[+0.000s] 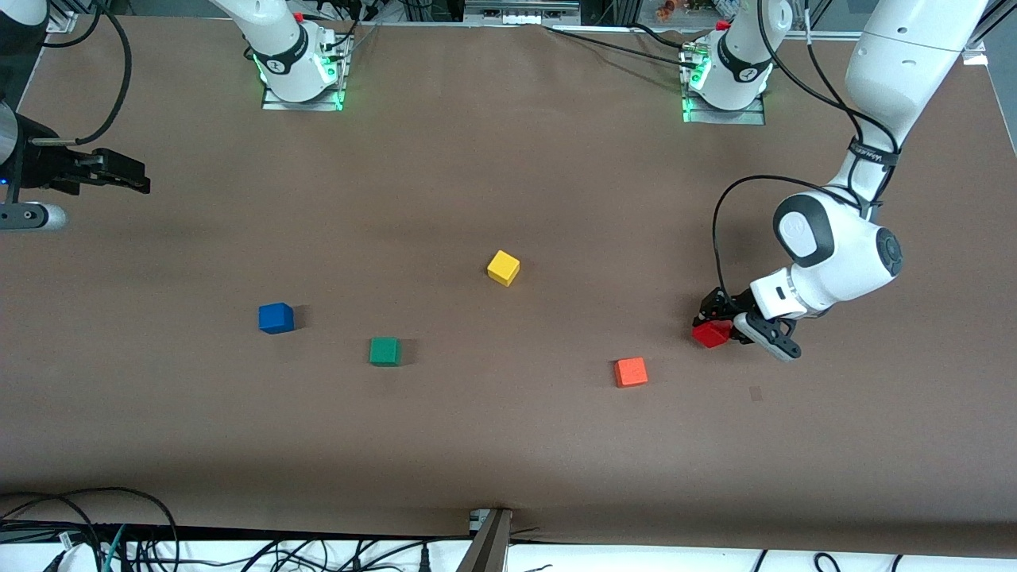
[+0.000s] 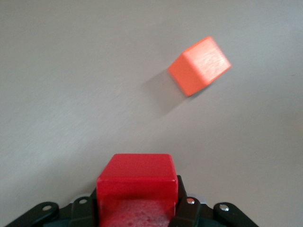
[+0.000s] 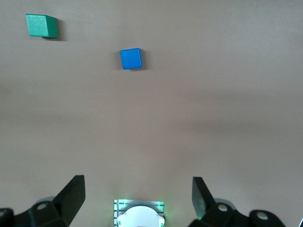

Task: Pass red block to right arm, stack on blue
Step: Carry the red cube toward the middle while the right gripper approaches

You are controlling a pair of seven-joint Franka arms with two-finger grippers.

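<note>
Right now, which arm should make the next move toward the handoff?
Left. The left gripper is already shut on the red block, beside the orange cube. The right gripper waits open at its own end of the table, holding nothing.

Left gripper (image 1: 719,324) sits low at the left arm's end of the table (image 1: 508,445), clamped on the red block (image 1: 711,334), block tilted, at or just above the surface. Orange cube (image 1: 631,372) is near this gripper, nearer the front camera and toward the right arm's end. Yellow cube (image 1: 503,268) is well apart from it, farther toward the right arm's end. Green cube (image 1: 384,351) and blue cube (image 1: 276,318) lie farther still that way, blue closest to the right gripper (image 1: 131,179). Right gripper waits up at the right arm's end, well apart from every cube, nothing in it.
</note>
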